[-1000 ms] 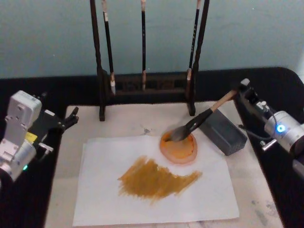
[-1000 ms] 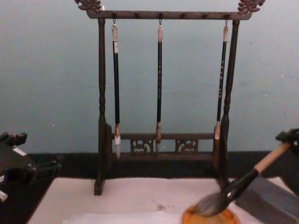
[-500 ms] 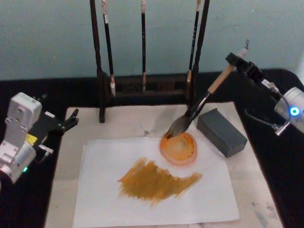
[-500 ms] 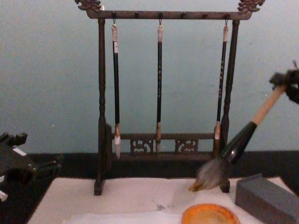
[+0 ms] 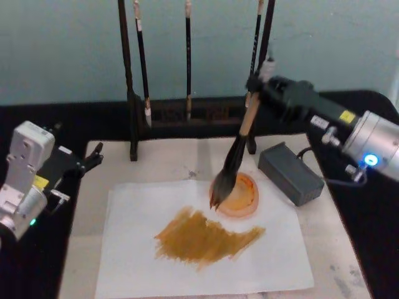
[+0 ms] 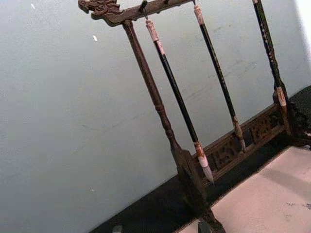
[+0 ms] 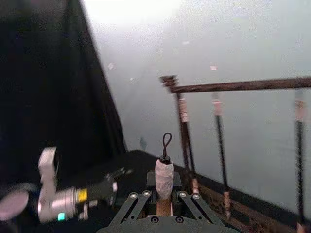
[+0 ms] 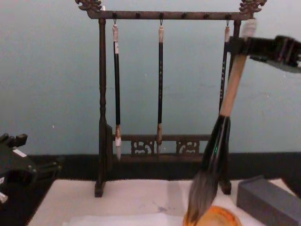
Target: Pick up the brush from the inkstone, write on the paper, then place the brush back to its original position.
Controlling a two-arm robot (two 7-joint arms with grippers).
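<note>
Black counter, beige mat on top, and the paper lying on the mat has a big ochre smear across it. The inkstone sits at the paper's far edge, near the grey block. Your right gripper has its jaws clamped on the brush just under the whitish end. It hangs almost upright, with the bristles over the inkstone's left rim. The left gripper is parked at the counter's left side. I'd guess writing's next, so swing over slowly and lower until only the tip touches, since thin paper drags easily.
</note>
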